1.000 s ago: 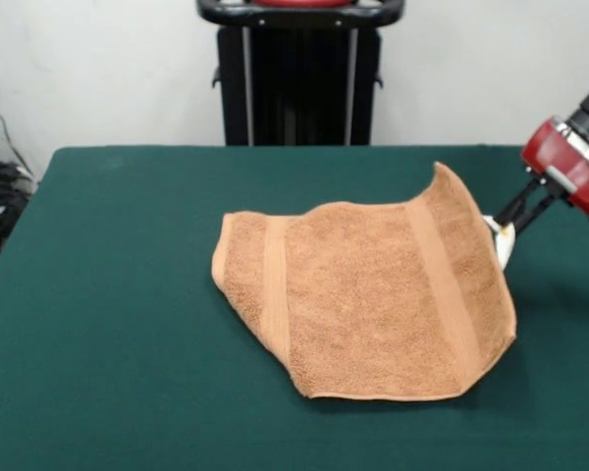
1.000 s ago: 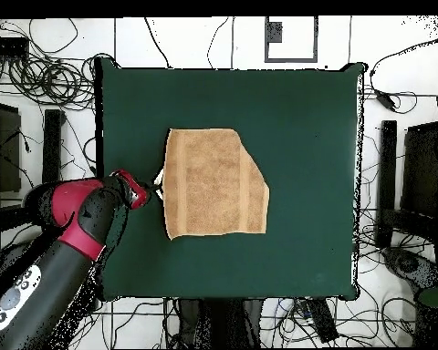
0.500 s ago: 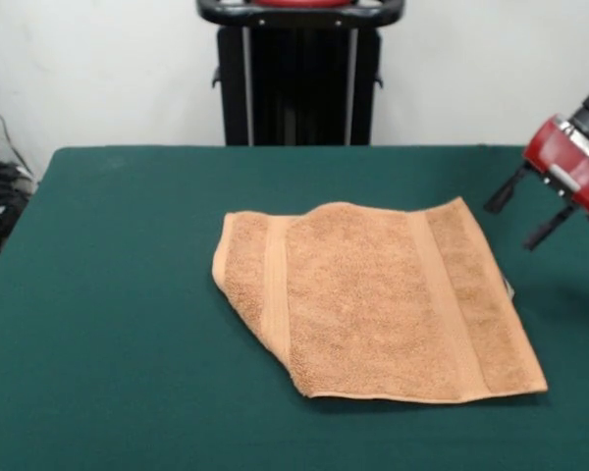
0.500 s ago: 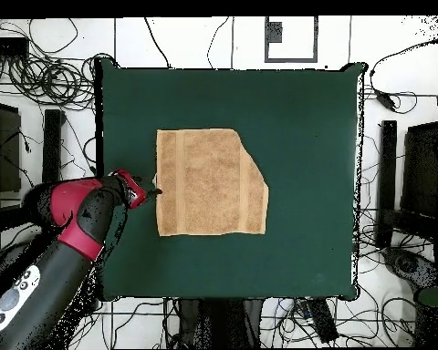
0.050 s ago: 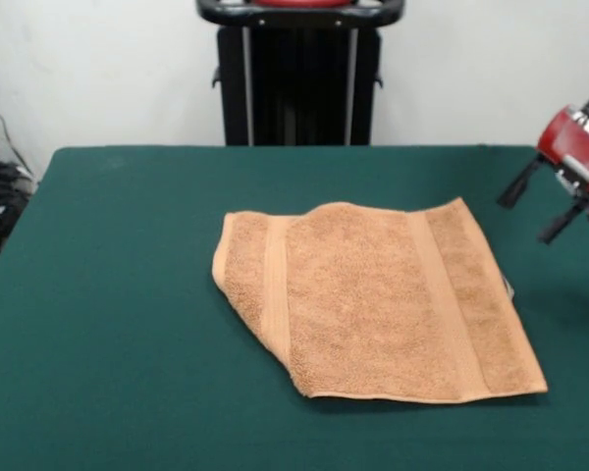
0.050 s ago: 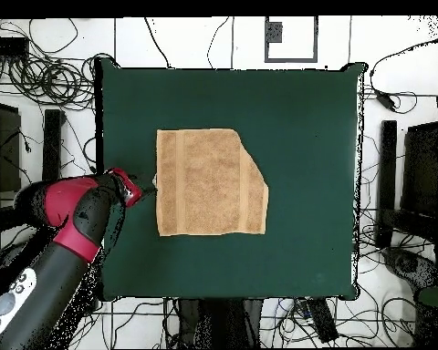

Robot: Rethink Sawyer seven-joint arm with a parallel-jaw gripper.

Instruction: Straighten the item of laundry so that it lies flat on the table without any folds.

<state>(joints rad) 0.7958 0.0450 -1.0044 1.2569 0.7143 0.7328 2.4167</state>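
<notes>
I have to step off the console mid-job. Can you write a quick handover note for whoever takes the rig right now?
Gripper: open, empty, off the towel's tag-side end.
Towel: mid-table, mostly flat, both woven bands showing.
Done: the end nearest the gripper lies flat.
Left: one corner at the opposite end looks folded under, giving a diagonal edge; unfold it.

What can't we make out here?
- Towel folded corner, front view left: top layer hides what's tucked under.
- White tag: only a sliver past the towel's right edge in front view; not discernible in overhead.
- Arm above the pincer: cut off by the front view's right edge.
- Table near side: cut off by the bottom edge.
</notes>
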